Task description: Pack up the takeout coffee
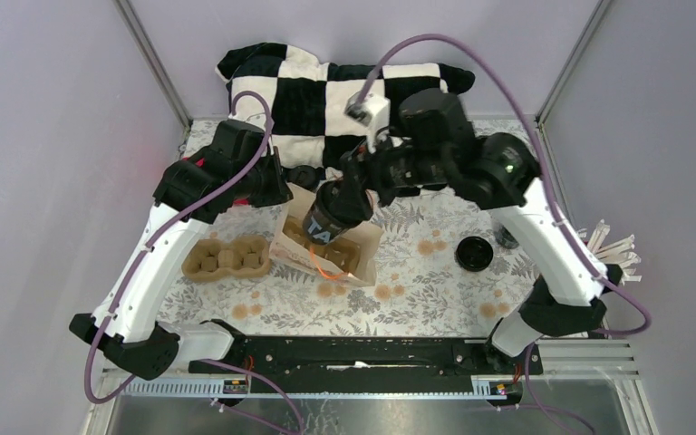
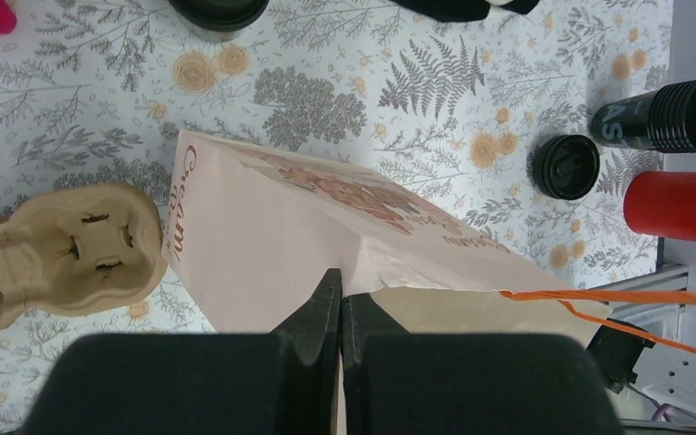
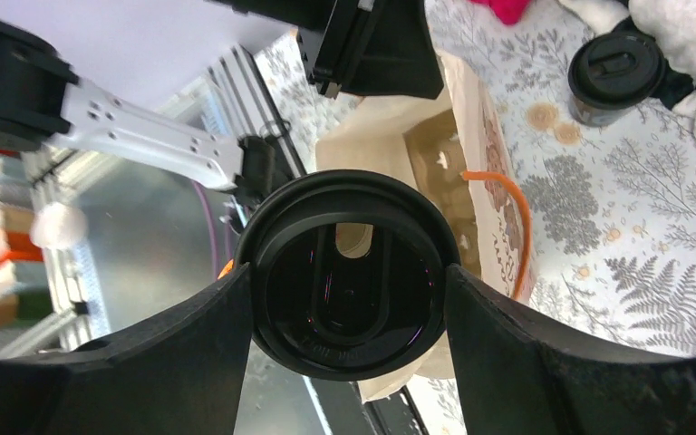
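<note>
Now, with the left gripper [image 2: 340, 299] clenched on the bag's [image 2: 263, 236] rim to hold its mouth wide, the right gripper [image 3: 349, 272], grasping a lidded cup [image 1: 331, 217] tilted just above that mouth, should right it, clear the orange handle [image 3: 507, 208], and lower it into the cup carrier inside the bag before letting go. The bag's inside is partly hidden by cup and fingers, but I can see a cardboard cup carrier sitting in it; another cup [image 3: 616, 68] waits just behind the bag.
</note>
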`<state>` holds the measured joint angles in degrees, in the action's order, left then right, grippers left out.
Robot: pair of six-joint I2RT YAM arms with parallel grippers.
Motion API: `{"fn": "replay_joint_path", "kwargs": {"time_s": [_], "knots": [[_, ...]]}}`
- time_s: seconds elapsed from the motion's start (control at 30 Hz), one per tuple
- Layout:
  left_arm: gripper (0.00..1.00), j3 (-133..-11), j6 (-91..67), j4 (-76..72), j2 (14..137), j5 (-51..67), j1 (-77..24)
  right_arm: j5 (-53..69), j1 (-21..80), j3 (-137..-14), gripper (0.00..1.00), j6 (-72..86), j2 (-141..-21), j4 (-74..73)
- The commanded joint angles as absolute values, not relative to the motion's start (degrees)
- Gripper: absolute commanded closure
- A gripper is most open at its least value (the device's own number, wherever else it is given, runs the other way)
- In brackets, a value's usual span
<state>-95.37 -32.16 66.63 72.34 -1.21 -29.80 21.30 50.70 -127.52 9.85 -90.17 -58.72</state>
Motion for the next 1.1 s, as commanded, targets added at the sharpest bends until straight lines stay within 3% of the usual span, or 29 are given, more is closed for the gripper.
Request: {"fn": "replay_joint_path", "kwargs": {"time_s": [0.0,0.3,1.07], "knots": [[1.00,-97.76,-33.97,68.98,71.74,-1.62,-29.97,9.01,56.96,-132.68,0.45,1.92,-93.14,-65.58],[1.00,-95.88,-32.35,68.47,70.61,-0.29,-30.06,-4.58,64.40,-121.33,0.48,-9.17,-92.50,-64.73],[1.00,-82.43,-28.07,48.90,61.05,9.21,-30.32,-9.31,70.22,-91.84,0.47,-19.73,-85.80,-44.98]]}}
